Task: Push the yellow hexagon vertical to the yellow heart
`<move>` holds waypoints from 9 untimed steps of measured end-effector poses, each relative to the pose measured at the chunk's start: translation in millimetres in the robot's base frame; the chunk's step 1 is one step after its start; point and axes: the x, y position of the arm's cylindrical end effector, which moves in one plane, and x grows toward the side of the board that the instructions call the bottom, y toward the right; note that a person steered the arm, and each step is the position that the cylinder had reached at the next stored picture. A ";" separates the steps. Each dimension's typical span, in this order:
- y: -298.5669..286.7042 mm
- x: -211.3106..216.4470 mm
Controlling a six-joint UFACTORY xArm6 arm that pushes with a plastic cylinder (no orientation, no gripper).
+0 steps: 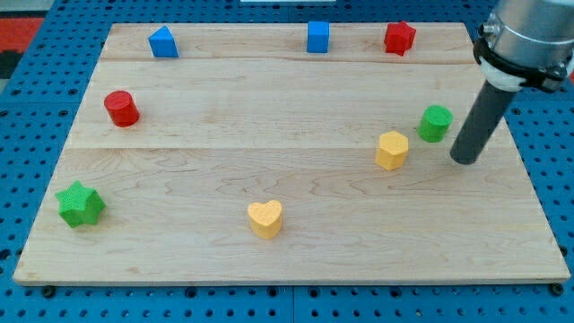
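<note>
The yellow hexagon point(392, 150) sits on the wooden board at the view's right of centre. The yellow heart point(265, 218) lies lower and to the view's left of it, near the board's bottom edge. My tip point(465, 161) rests on the board to the view's right of the hexagon, apart from it, just below and right of a green cylinder point(436, 123). The dark rod rises from the tip toward the view's top right corner.
A blue triangular block point(162, 42), a blue cube point(317, 37) and a red star point(399, 38) stand along the board's top edge. A red cylinder point(121, 109) is at the left. A green star point(80, 204) is at the lower left.
</note>
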 end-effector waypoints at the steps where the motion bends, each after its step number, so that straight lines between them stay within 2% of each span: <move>1: -77.0 0.3; 2: -110.0 14.4; 3: -100.8 24.7; 4: -130.5 25.3; 5: -172.6 3.1; 7: -105.0 -24.5; 8: -114.7 -43.0; 9: -194.4 -47.6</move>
